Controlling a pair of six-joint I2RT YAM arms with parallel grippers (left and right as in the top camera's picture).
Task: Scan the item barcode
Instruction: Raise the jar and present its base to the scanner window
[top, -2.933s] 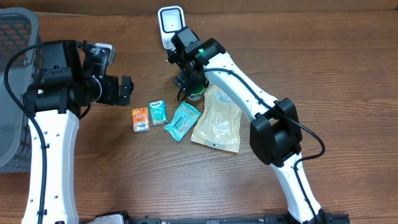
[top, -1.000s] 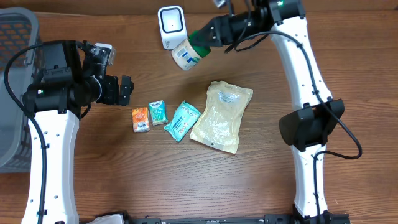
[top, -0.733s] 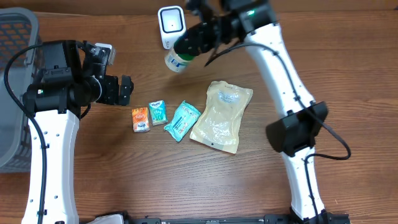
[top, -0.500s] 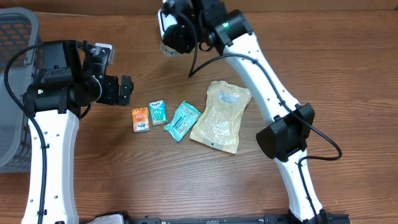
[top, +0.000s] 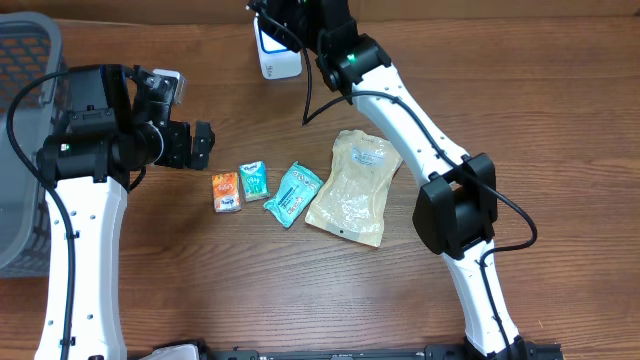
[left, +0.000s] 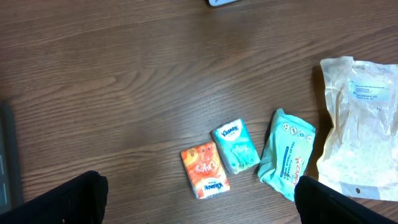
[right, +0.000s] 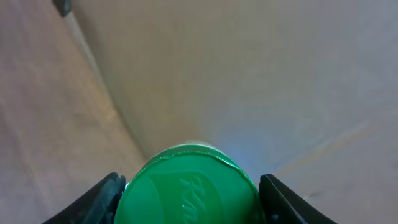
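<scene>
— Where's the bottle (right: 186, 190)? I can't find it from above.

— It's held up in the right gripper, at twelve o'clock, well above the table (top: 560, 120), near the white scanner (top: 270, 60). The wrist camera shows its green cap (right: 189, 173) filling the gap in the right gripper (right: 190, 200). The jaws are partway closed, one on each side of the cap.

— So it has hold of it. And the barcode?

— I can't tell which way the label faces. I'd roll the wrist slowly, with the bottle's side square to the scanner's window, near but not touching. Pause at each turn so it can read.

— What could go wrong?

— Gripped at the cap end, the body could swing or slip if the wrist snaps round. Gentle is better.

— And the left gripper (top: 203, 146)?

— Over at nine o'clock, jaws spread as wide as they go, nothing in them. It's well apart from the scanner and from the clear pouch (top: 352, 187) at five o'clock. I'd say it needn't move.
</scene>
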